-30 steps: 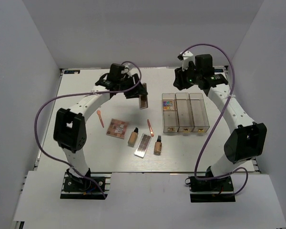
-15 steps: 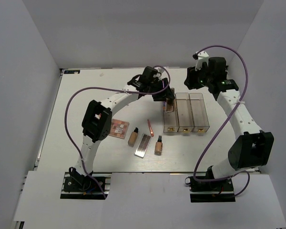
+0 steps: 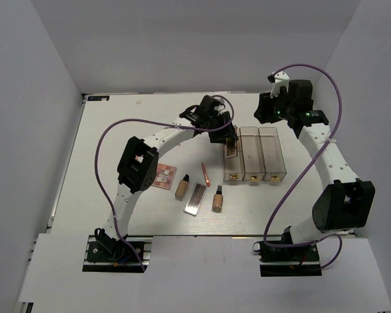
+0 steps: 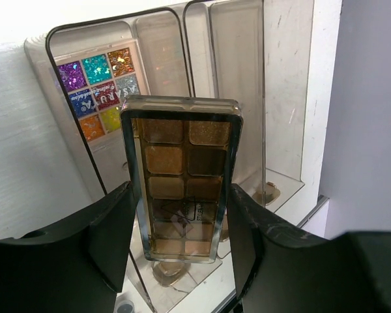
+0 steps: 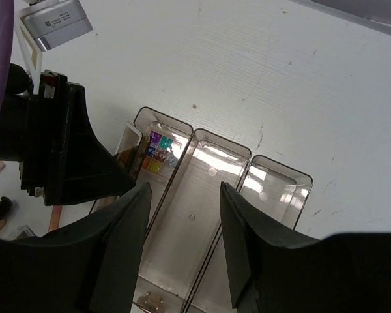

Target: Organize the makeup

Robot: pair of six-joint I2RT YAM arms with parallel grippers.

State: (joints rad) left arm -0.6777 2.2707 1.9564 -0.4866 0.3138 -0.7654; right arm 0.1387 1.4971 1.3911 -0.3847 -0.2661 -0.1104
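Observation:
My left gripper is shut on a gold-brown eyeshadow palette, held by its long edges over the left compartment of the clear box. A multicolour palette lies at that compartment's far end. On the table in the top view are a pink-brown palette, partly under the left arm, two beige bottles, a grey palette and a thin pink stick. My right gripper hangs open above the box's far end with nothing between its fingers.
The clear box's middle and right compartments hold no makeup. White walls close the table at the back and on both sides. The left arm arches over the table's middle.
The left arm has swung right, carrying the gold-brown palette from the table's back middle to over the box's left compartment. The right gripper has moved slightly right.

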